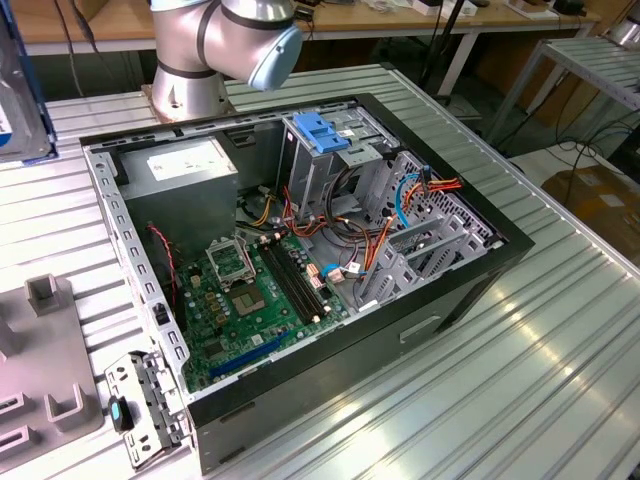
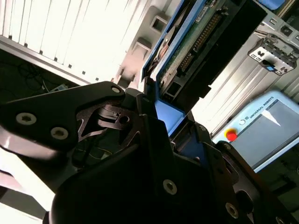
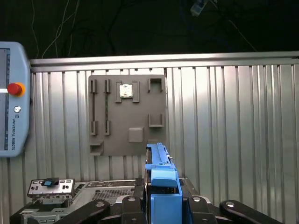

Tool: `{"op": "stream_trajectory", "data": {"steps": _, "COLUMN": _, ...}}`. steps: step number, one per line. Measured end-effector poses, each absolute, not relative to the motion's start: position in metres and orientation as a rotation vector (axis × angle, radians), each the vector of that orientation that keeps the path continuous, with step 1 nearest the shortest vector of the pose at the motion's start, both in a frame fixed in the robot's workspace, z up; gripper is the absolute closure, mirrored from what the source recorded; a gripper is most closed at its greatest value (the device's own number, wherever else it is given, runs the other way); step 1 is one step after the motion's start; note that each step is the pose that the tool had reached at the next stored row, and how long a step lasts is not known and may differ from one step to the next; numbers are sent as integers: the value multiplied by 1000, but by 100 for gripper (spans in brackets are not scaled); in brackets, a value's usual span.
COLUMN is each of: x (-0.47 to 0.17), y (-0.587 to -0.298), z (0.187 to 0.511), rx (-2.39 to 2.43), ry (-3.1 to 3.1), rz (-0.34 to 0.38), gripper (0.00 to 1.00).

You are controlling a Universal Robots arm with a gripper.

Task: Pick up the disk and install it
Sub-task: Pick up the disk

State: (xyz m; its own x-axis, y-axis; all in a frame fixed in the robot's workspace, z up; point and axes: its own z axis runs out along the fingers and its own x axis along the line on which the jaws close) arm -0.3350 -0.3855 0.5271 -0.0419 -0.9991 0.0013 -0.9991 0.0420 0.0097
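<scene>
Ribbed metal table (image 3: 224, 121) lies beyond the gripper (image 3: 162, 201), its jaws clamped on the blue-railed disk (image 3: 159, 163).

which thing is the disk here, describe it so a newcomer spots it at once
Start at the robot's claw in the first wrist view, with the ribbed metal table behind it. The disk is the flat slab clamped edge-on in the claw. Its bright blue plastic side rail sets it apart from the plain grey holder plate beyond.
</scene>
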Motion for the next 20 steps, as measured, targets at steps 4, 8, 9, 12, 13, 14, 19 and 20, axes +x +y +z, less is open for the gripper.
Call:
{"op": "stream_trajectory", "data": {"steps": 4, "x": -317, "y": -386, "z": 524, "rx": 2168, "ry": -2260, "rz": -6, "gripper": 63}}
{"op": "stream_trajectory", "data": {"steps": 8, "x": -299, "y": -386, "z": 521, "rx": 2166, "ry": -2259, "rz": -3, "gripper": 63}}
{"op": "stream_trajectory", "data": {"steps": 9, "x": -298, "y": -386, "z": 521, "rx": 2166, "ry": -2259, "rz": -2, "gripper": 63}}
{"op": "stream_trajectory", "data": {"steps": 12, "x": -295, "y": -390, "z": 519, "rx": 2165, "ry": -2259, "rz": 0, "gripper": 63}}
{"op": "stream_trajectory", "data": {"steps": 13, "x": -295, "y": -391, "z": 519, "rx": 2166, "ry": -2260, "rz": 1, "gripper": 63}}
{"op": "stream_trajectory", "data": {"steps": 14, "x": -294, "y": -392, "z": 518, "rx": 2166, "ry": -2260, "rz": 3, "gripper": 63}}
{"op": "stream_trajectory", "data": {"steps": 19, "x": -278, "y": -393, "z": 516, "rx": 2165, "ry": -2258, "rz": 8, "gripper": 63}}
{"op": "stream_trajectory", "data": {"steps": 20, "x": -274, "y": -393, "z": 516, "rx": 2164, "ry": -2258, "rz": 9, "gripper": 63}}
